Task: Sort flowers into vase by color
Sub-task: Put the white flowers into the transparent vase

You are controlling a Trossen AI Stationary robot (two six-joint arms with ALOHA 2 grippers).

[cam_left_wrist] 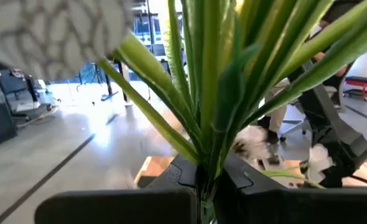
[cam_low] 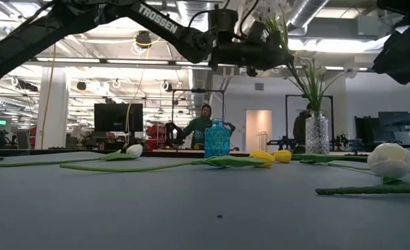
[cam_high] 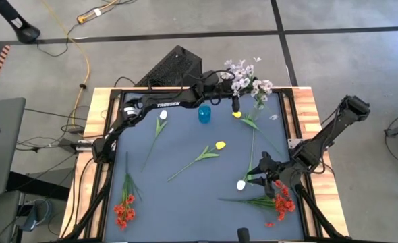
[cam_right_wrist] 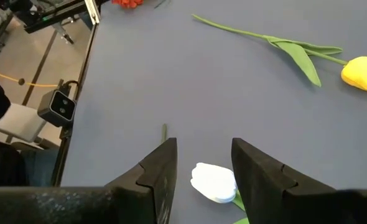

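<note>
My left gripper point(cam_high: 234, 94) reaches level to the table's far right, beside the clear vase point(cam_high: 260, 102), and is shut on a pale lilac-white spray point(cam_high: 243, 70). That vase point(cam_low: 316, 132) holds more sprays and green leaves. A blue vase point(cam_high: 204, 115) stands at the far middle. My right gripper point(cam_right_wrist: 203, 163) stands open and slants down over a white tulip point(cam_right_wrist: 214, 183) lying on the mat; the blossom shows between the fingers, and I see no touch. Yellow tulips point(cam_high: 219, 145) point(cam_high: 237, 115), another white tulip point(cam_high: 162, 116) and red flowers point(cam_high: 125, 212) point(cam_high: 283, 202) lie flat on the mat. My left gripper pinches the spray's bundle of green stems point(cam_left_wrist: 203, 163) between its two fingers. The fingers come level and lie across the stems. The stems stand upright and fan out above the fingers, lifted clear of the table point(cam_low: 274, 31).
The dark blue mat point(cam_high: 185, 196) has free room in its near middle. Wooden table edges point(cam_high: 310, 108) frame it. Beyond the table a person point(cam_low: 203, 121) sits among desks and monitors. Cables and a black case point(cam_high: 175, 67) lie on the floor behind.
</note>
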